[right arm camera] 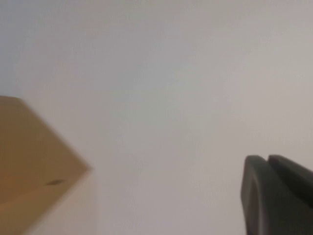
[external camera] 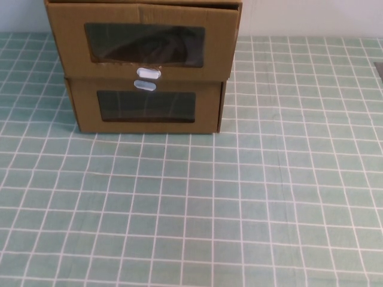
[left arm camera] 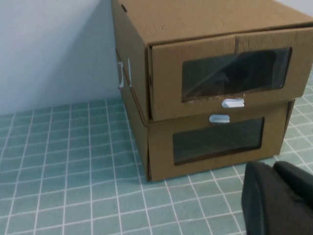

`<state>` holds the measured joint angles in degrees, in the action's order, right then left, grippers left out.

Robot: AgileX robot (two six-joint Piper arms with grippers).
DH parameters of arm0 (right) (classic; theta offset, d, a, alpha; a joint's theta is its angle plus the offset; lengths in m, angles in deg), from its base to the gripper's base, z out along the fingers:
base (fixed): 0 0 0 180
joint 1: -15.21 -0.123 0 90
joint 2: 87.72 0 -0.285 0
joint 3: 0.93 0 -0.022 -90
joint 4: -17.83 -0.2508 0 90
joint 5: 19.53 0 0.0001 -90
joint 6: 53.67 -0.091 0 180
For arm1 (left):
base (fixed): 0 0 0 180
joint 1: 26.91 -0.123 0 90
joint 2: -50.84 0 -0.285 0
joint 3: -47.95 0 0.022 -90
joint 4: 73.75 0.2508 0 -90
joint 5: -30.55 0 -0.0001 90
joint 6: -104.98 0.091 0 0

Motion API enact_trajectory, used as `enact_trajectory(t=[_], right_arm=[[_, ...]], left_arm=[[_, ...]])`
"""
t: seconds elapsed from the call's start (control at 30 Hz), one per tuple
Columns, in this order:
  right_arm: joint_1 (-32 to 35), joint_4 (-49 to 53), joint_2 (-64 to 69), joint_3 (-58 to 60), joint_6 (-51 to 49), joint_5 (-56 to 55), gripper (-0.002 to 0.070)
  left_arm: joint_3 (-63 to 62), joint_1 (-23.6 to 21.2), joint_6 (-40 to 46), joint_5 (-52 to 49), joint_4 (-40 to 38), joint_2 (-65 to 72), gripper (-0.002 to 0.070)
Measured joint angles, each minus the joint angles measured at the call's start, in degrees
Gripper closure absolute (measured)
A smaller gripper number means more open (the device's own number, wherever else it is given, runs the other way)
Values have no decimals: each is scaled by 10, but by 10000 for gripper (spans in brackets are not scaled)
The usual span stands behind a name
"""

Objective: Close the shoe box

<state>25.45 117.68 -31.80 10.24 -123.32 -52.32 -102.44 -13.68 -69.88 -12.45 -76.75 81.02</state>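
Two brown cardboard boxes stand stacked at the far left of the green checked tabletop (external camera: pixel 251 197). The upper shoe box (external camera: pixel 143 36), white tab below its window, juts forward over the lower box (external camera: pixel 146 107). Neither gripper appears.

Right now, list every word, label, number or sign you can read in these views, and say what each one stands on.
None: no readable text in any view.
The shoe box and the lower box show plain cardboard; their white tabs are blank.
The left pincer sits low before the boxes, the right pincer faces the bare wall; both are unmarked.
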Motion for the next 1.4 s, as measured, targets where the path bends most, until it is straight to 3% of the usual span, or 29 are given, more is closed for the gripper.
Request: enact_trajectory(t=[0.13,0.2,0.3,0.4,0.6,0.7,0.97,1.17,1.4], right_arm=[[-1,-13,-60,7,89,221,689],[-1,-82,-70,7,124,388,689],[-1,-335,-71,-13,306,629,689],[-18,-619,-70,-15,534,778,689],[-106,-1051,-79,49,839,839,689],[-127,-1184,-142,106,900,784,689],[-131,-1235,-356,301,858,614,689],[-131,-1238,-385,401,831,630,689],[-131,-1238,-386,409,829,636,689]], left_arm=[[20,0,-3,-1,6,-3,680],[22,0,-3,3,8,-3,680],[22,0,-3,26,22,-3,680],[22,0,-3,58,37,4,680],[22,0,-5,103,40,48,680],[22,0,-6,105,25,71,680],[23,0,-6,122,16,82,680],[23,0,-6,123,15,88,680],[23,0,-9,123,15,93,680]])
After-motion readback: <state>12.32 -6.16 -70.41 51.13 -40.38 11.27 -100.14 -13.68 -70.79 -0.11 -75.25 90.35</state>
